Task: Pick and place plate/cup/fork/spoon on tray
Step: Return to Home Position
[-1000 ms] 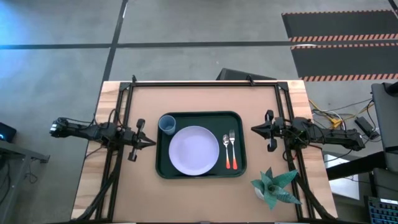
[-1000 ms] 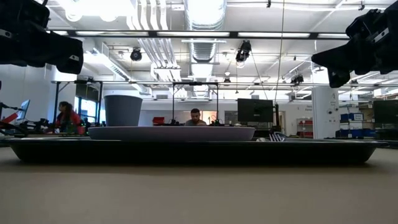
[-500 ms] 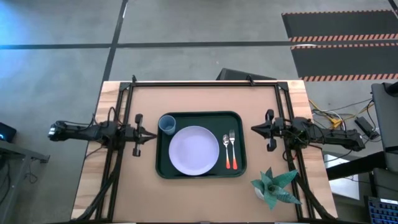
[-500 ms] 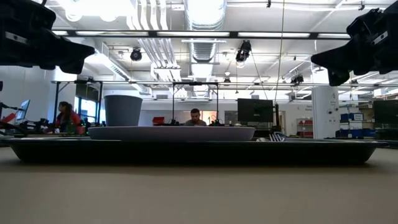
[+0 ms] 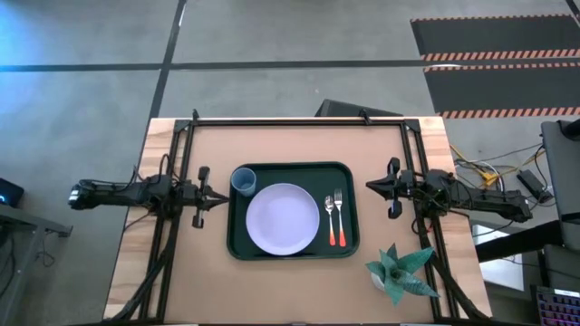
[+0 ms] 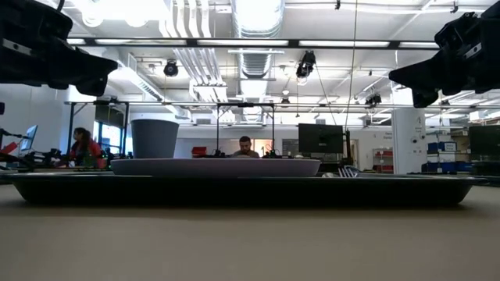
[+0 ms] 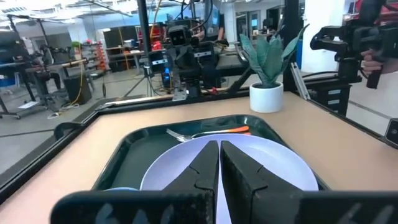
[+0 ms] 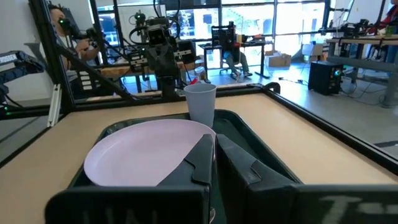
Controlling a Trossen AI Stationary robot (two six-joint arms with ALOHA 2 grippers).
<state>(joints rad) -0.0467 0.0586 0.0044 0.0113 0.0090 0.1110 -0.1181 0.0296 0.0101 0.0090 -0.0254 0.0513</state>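
Your left end effector [image 5: 217,196], fingers pressed together and empty, hangs just off the tray's [image 5: 237,246] left rim. Your right end effector [image 5: 372,187], likewise pressed together, hangs off its right rim. The plate [image 5: 283,219], cup [image 5: 243,181], spoon [image 5: 329,214] and fork [image 5: 338,214] all sit on the tray between them, so back each arm straight away from it.

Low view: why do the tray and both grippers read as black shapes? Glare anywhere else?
Low view: bright ceiling lights backlight the scene, so the tray, left gripper and right gripper show as silhouettes. High view: even light, no glare on the plate. Right wrist view: bright windows behind the cup.
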